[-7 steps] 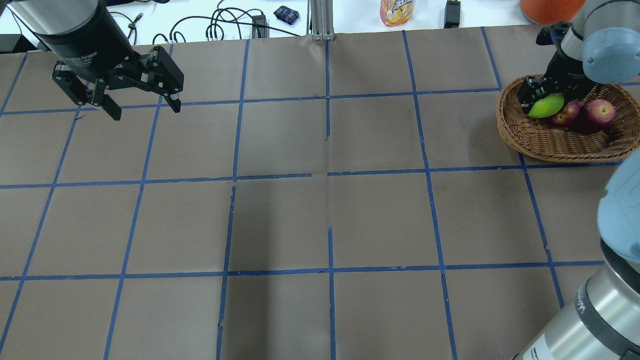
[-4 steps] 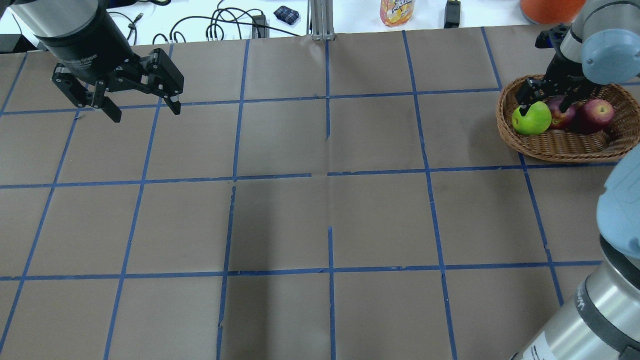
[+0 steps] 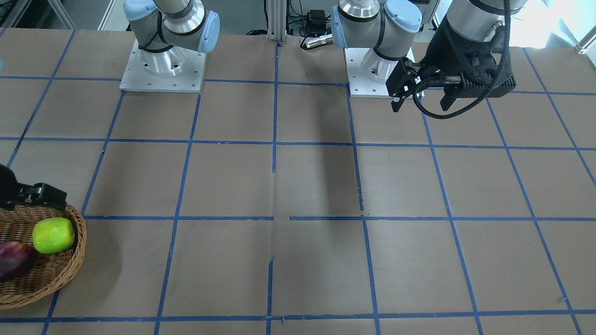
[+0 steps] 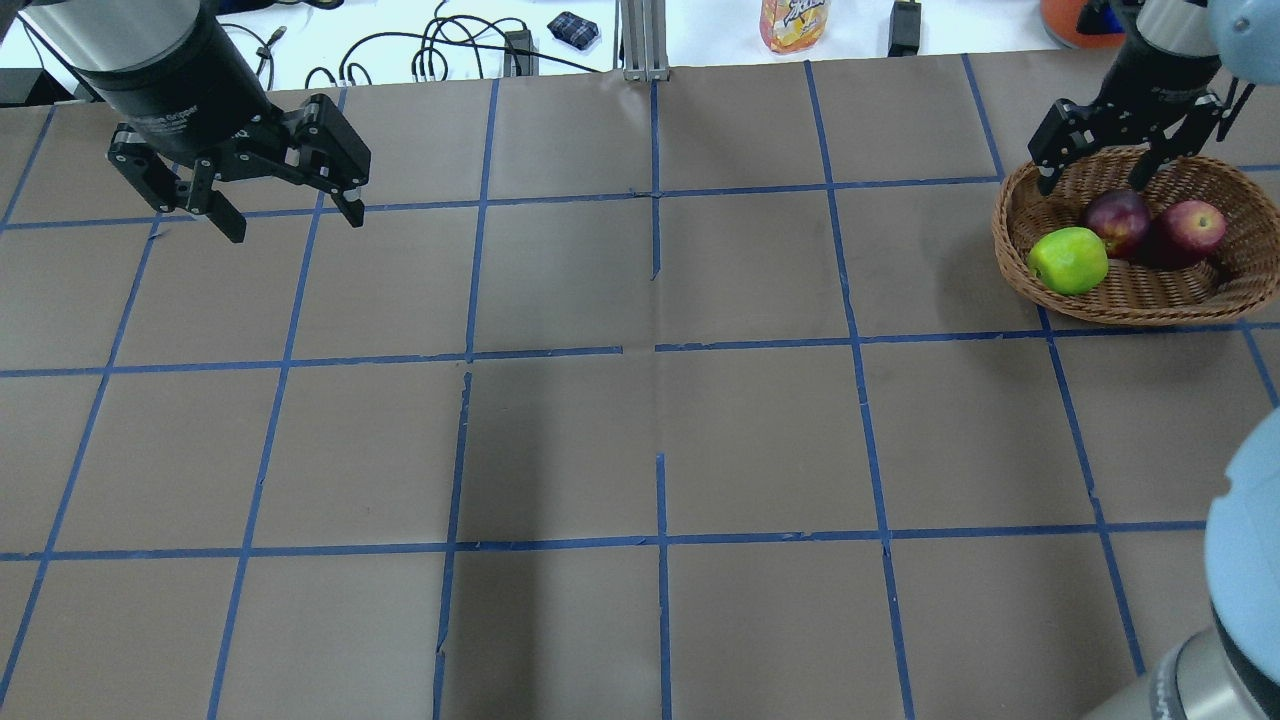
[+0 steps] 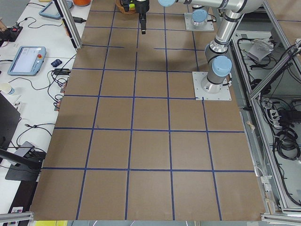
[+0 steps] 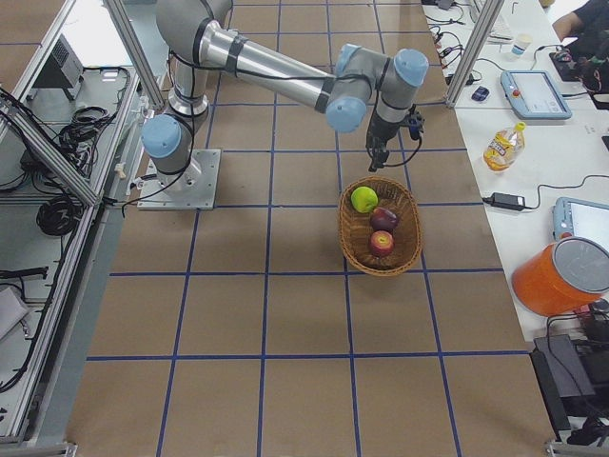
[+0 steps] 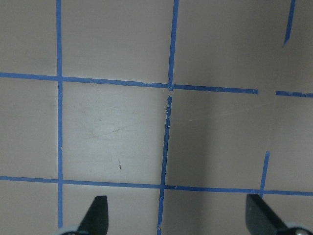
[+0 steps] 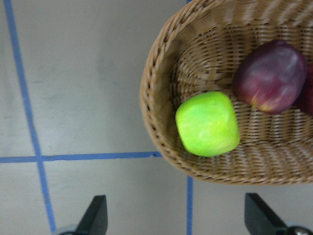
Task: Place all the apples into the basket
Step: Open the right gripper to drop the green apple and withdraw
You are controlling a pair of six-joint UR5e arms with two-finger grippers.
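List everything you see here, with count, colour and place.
green apple: one, lime green, basket's end nearest table centre
maroon apple: one, dark purple, basket middle
red apple: one, red, beside the maroon apple
basket: one, light brown wicker, table's right side
table: one, brown, blue tape grid
drink bottle: one, yellow-orange, bench beyond table
cables: several, black, same bench
left gripper: one, black, above table's left, jaws open
right gripper: one, black, above basket's far rim, jaws open

Below my right claw point(image 4: 1100, 178) the basket point(image 4: 1030, 265) is rough woven wicker. The green apple point(image 4: 1069, 260) and maroon apple point(image 4: 1117, 220) look smooth and glossy. The table point(image 4: 760, 430) beyond wears matt brown paper with blue tape point(image 4: 560, 352).
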